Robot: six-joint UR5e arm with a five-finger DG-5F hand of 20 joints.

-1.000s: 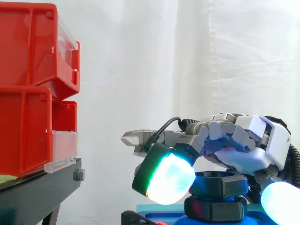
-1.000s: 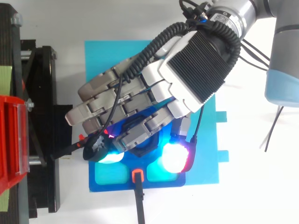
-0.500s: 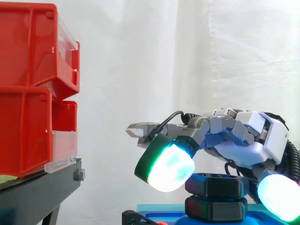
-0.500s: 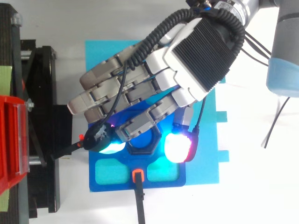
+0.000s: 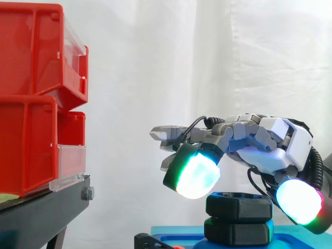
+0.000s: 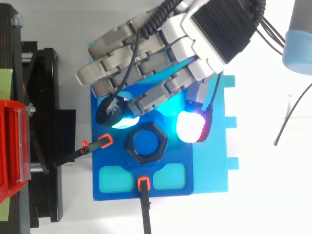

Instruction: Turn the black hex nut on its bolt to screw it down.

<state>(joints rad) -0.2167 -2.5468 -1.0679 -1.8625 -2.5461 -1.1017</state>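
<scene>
- We are logging one black hex nut [image 6: 129, 145], which is sitting threaded on a blue bolt [image 6: 146, 142]. The bolt's end is showing inside the nut's ring from above.
- In the side view we are seeing the nut [image 5: 239, 206] lying level and resting directly on a second black hexagonal piece [image 5: 237, 231].
- Both are standing near the middle of a dark blue rectangular base plate [image 6: 178, 191], which is lying on a larger flat cyan sheet [image 6: 214, 165].
- We are noting two teal inset pads [image 6: 116, 179] set into the base plate's near edge, just beside the nut.
- Two black clamps with orange tips [image 6: 105, 141] are pointing at the nut from two sides; neither is touching it.
- The white and grey robot hand [image 6: 161, 63] is hovering above and beside the nut, with its fingers loosely bent and spread, gripping nothing.
- Its glowing fingertips [image 6: 191, 127] are sitting apart from the nut's rim, one on either side.
- From the side, the green-white pad [image 5: 194, 175] is hanging higher than the nut's top, and the other pad [image 5: 298, 201] is sitting lower, beside the nut.
- Stacked red plastic bins [image 5: 31, 104] are resting on a black stand [image 5: 41, 212], well apart from the nut.
- A white curtain [image 5: 155, 62] is hanging behind everything.
</scene>
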